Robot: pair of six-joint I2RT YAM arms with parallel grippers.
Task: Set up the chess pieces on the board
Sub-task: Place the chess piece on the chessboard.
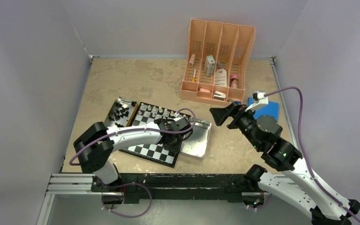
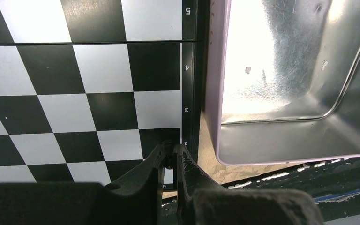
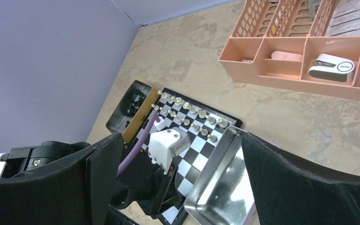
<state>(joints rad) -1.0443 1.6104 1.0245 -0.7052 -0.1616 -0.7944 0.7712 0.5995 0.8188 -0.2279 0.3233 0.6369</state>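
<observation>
The board (image 1: 152,151) lies at mid table. Silvery-white chess pieces (image 1: 159,111) stand in two rows along its far edge; they also show in the right wrist view (image 3: 192,115). Black chess pieces (image 1: 120,114) lie heaped in a metal tray left of the board. My left gripper (image 1: 174,140) is low over the board's right edge, shut on a small black chess piece (image 2: 170,153) above a dark square beside the rim mark 2 of the board (image 2: 103,70). My right gripper (image 1: 219,115) is open and empty, held high to the right of the board (image 3: 194,150).
A bare silver tray (image 1: 199,138) touches the board's right side, close to my left fingers (image 2: 281,136). A peach desk organizer (image 1: 218,63) with small items stands at the back. A blue pad (image 1: 267,110) lies at the right. Walls close in on both sides.
</observation>
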